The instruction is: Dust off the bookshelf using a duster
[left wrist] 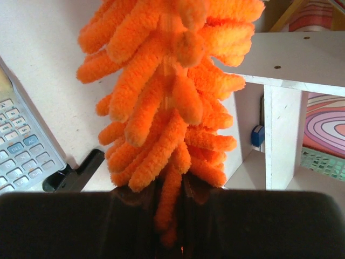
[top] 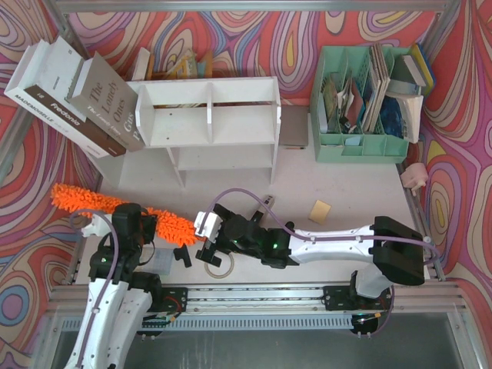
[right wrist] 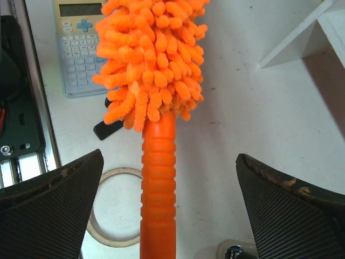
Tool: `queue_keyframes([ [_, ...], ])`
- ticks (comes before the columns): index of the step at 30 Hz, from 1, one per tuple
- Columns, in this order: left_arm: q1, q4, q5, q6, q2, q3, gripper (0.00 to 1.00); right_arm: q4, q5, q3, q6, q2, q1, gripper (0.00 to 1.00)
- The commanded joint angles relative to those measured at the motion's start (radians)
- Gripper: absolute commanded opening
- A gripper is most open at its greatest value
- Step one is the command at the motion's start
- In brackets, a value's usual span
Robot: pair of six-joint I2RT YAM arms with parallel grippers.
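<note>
From above, the duster point(top: 92, 203) lies across the near left of the table, its long axis running left to right with the handle end to the right. The left claw point(top: 140, 227) is clamped on the fluff about midway along. The right claw point(top: 209, 235) stands at the handle end. The bookshelf point(top: 207, 115) sits farther back, well apart from the duster, so I'd judge the sweep must go away from the arms, carried by the right one. The books point(top: 84, 96) leaning left of the shelf read "The Lonely Ones", "Fredonia" and "MADEMOISELLE".

From the left wrist, the orange strands point(left wrist: 161, 97) are pinched tight in the nearly shut claw point(left wrist: 170, 218), with the shelf point(left wrist: 285, 70) to the right and a calculator point(left wrist: 21, 145) to the left.

From the right wrist, the ribbed handle point(right wrist: 158, 183) runs between fingers point(right wrist: 54, 189) spread wide. They do not touch it and hold nothing. I can't read a brand on the calculator point(right wrist: 81, 54).
</note>
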Motion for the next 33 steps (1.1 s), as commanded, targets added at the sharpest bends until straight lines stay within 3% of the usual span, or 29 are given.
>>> queue_keyframes([
  [1,-0.004,0.017,-0.018,0.016,-0.019,0.034,0.0,0.047,0.031,-0.013,0.039,-0.006,0.004,0.98],
  [11,-0.004,0.022,0.013,0.009,-0.029,0.058,0.0,-0.035,0.085,0.036,0.047,0.065,0.003,0.99],
  [14,-0.004,0.02,0.023,0.002,-0.038,0.065,0.0,-0.044,0.102,0.049,0.05,0.087,0.004,0.94],
  [20,-0.004,0.026,0.055,-0.018,-0.046,0.062,0.0,-0.072,0.129,0.087,0.041,0.137,0.002,0.69],
  [26,-0.004,0.003,0.042,-0.021,-0.062,0.065,0.0,-0.058,0.168,0.072,0.036,0.133,0.004,0.27],
  [33,-0.004,-0.011,0.028,-0.023,-0.066,0.068,0.0,-0.053,0.143,0.065,0.026,0.115,0.003,0.01],
])
